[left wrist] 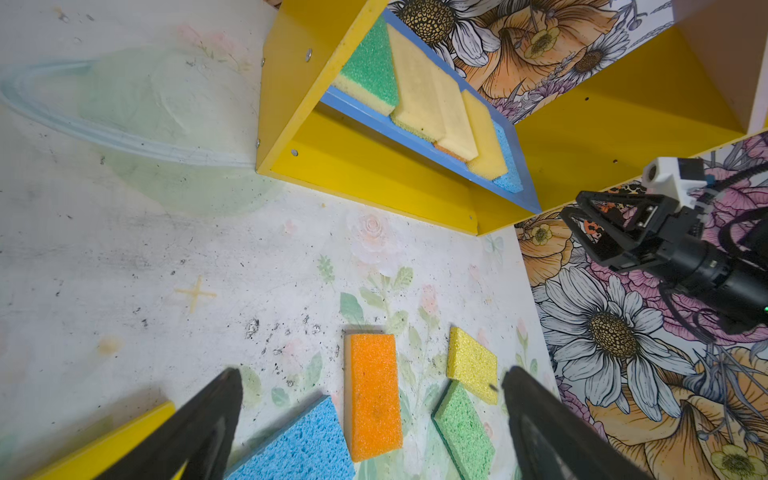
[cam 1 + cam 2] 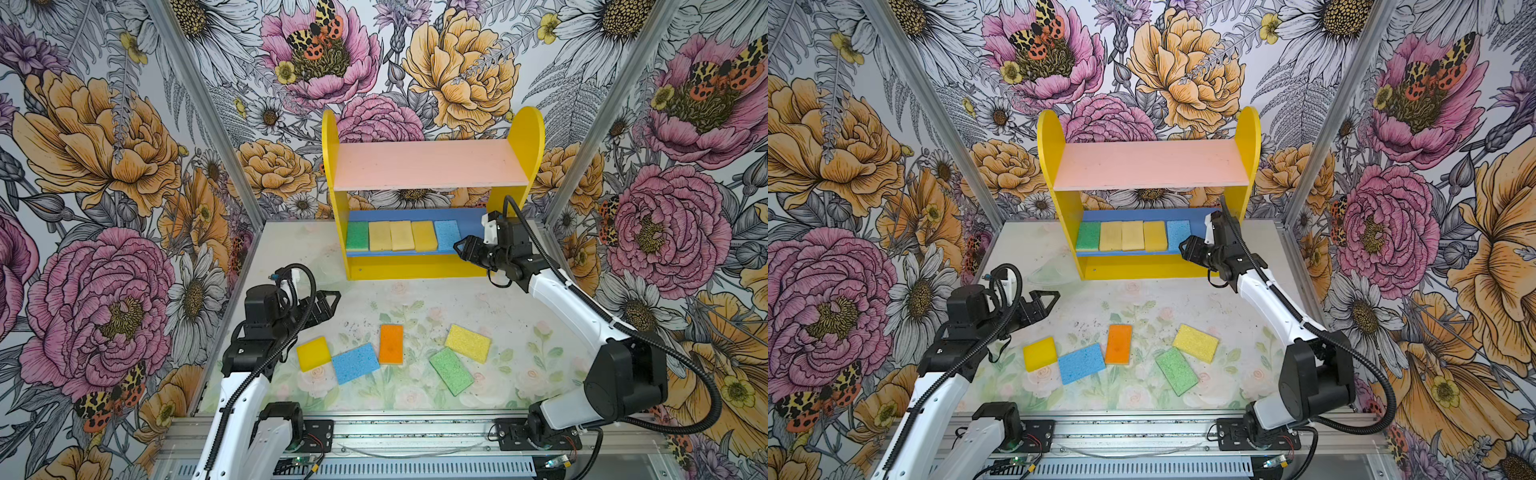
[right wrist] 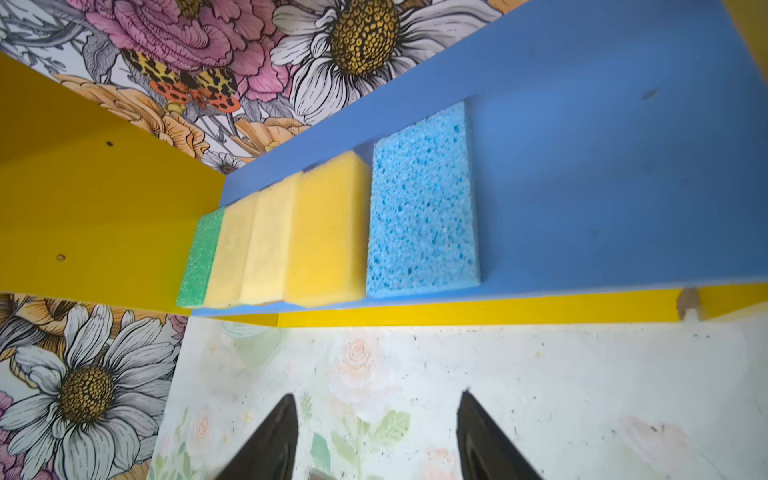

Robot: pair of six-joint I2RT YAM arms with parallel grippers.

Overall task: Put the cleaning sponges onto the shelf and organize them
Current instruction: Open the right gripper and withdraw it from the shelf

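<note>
The shelf stands at the back of the table. Its blue lower board carries a row of cleaning sponges: green, two pale tan, yellow and blue. Flat on the table lie a yellow sponge, a blue one, an orange one, a glittery yellow one and a green one. My right gripper hangs open and holds nothing just in front of the board's right end. My left gripper is open above the table, behind the loose sponges.
Floral walls close in the table on the left, right and back. A metal rail with both arm bases runs along the front edge. A pale green ring mark shows on the tabletop left of the shelf.
</note>
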